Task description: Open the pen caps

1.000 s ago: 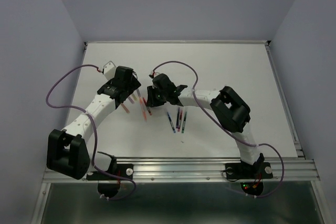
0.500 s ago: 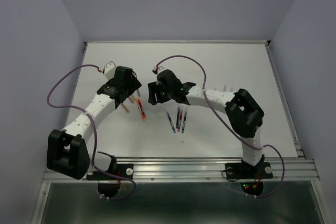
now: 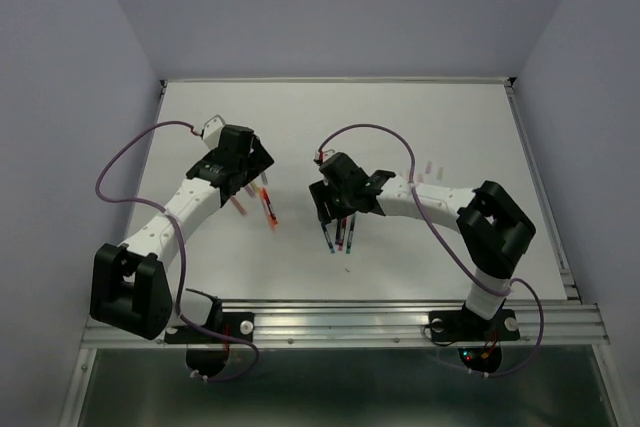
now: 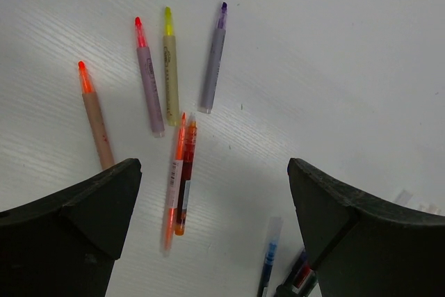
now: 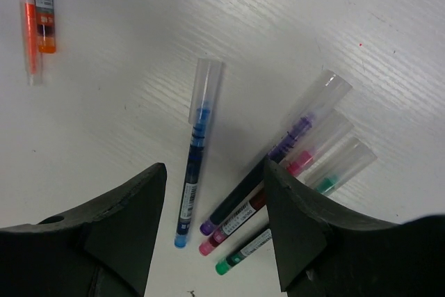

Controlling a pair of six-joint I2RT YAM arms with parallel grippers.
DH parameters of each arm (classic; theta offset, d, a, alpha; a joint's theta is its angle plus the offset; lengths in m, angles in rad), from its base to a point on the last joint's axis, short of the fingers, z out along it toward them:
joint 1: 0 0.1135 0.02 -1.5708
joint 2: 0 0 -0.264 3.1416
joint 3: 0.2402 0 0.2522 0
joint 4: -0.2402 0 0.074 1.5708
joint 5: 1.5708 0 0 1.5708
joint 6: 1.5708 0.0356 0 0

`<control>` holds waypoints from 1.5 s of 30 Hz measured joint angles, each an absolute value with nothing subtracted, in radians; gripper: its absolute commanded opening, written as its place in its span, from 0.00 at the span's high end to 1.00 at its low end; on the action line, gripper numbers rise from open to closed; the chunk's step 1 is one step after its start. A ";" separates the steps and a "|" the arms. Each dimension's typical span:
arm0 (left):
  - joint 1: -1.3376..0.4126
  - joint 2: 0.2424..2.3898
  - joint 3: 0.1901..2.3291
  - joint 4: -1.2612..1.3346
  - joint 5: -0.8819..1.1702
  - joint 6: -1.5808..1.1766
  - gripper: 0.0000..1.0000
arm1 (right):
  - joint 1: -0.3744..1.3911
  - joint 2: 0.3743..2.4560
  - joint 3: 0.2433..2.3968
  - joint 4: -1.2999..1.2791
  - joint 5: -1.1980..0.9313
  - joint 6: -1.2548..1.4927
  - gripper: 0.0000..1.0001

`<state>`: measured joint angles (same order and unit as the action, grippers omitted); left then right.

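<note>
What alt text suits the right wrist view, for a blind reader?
Four thin clear-capped pens, blue, purple, pink and green, lie on a white table below the open black right gripper. Two orange pens lie at the top left.

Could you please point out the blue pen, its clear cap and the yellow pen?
blue pen (image 5: 195,154): right wrist view, barrel.
clear cap (image 5: 206,92): right wrist view, middle.
yellow pen (image 4: 170,71): left wrist view, barrel.

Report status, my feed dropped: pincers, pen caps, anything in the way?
Left pincer open, empty. Right pincer open, empty, over four pens, clear caps on. Nothing in the way.
</note>
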<state>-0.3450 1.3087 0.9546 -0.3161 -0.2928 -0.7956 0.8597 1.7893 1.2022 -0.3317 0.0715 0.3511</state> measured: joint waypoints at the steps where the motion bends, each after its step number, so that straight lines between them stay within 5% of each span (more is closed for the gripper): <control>1: -0.345 1.312 0.955 -0.313 -0.289 -0.794 0.01 | 0.860 1.790 1.201 -0.339 0.073 0.348 0.36; 13: -0.345 1.328 0.947 -0.297 -0.269 -0.791 0.01 | 0.874 1.884 1.258 -0.340 0.080 0.310 0.37; 38: -0.345 1.325 0.922 -0.295 -0.263 -0.790 0.01 | 0.877 2.005 1.367 -0.332 0.137 0.398 0.97; 45: -0.345 1.287 0.907 -0.291 -0.241 -0.769 0.01 | 0.878 2.005 1.391 -0.340 0.184 0.424 0.99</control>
